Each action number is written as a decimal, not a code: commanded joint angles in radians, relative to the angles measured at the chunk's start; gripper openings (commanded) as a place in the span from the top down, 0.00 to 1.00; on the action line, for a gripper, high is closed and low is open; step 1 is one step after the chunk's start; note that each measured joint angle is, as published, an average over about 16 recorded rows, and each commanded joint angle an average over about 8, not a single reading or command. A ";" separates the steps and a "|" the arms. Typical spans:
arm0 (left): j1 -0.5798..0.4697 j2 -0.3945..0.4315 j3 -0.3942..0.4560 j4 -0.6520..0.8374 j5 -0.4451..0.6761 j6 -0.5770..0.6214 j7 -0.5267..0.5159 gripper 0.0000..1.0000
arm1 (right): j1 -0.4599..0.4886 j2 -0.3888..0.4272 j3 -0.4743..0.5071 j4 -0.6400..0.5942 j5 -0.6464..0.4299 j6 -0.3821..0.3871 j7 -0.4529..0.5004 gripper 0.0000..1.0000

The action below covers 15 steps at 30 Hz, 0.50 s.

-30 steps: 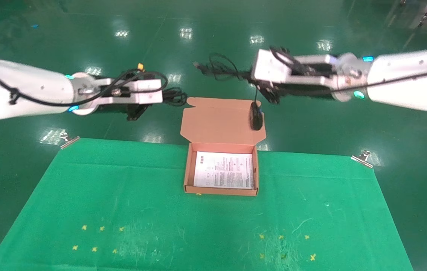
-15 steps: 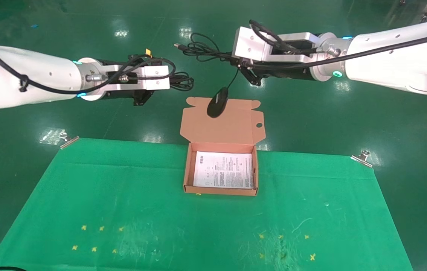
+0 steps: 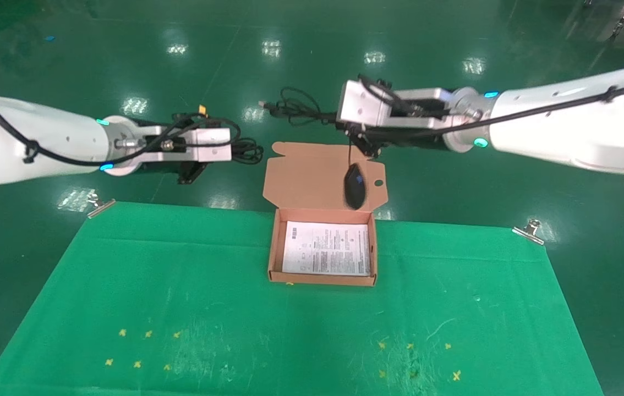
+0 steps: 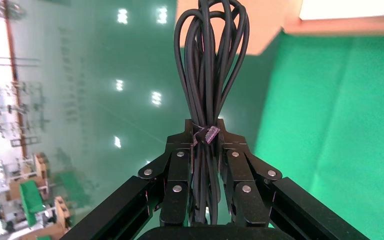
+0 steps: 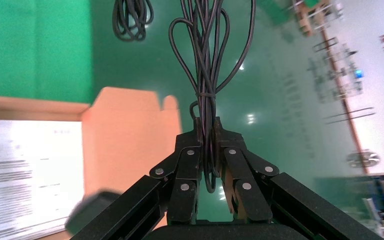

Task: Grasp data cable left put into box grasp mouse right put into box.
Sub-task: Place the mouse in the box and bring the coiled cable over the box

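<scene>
Mouse [image 3: 355,186] dangling below right gripper [image 3: 368,147]

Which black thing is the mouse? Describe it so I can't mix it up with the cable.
Start at the open box at the green mat's far edge. In front of its raised flap, the mouse dangles by its cord from the right gripper. It is a solid black oval, unlike the looped data cable in the left gripper.

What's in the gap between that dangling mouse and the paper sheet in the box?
Nothing solid. In the head view the mouse hangs against the open lid, just above the sheet in the box.
</scene>
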 commanded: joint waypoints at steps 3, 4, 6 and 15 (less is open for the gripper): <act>0.017 -0.013 0.010 -0.018 0.026 0.024 -0.033 1.00 | -0.016 -0.015 -0.010 -0.023 -0.008 0.003 -0.003 1.00; 0.022 -0.018 0.012 -0.026 0.034 0.032 -0.047 1.00 | -0.020 -0.023 -0.013 -0.032 -0.010 0.004 -0.005 1.00; 0.032 -0.030 0.015 -0.043 0.048 0.048 -0.076 1.00 | -0.025 -0.042 -0.019 -0.053 -0.013 0.009 -0.008 1.00; 0.054 -0.092 0.024 -0.148 0.126 0.132 -0.201 1.00 | -0.042 -0.106 -0.062 -0.158 0.001 0.042 -0.043 1.00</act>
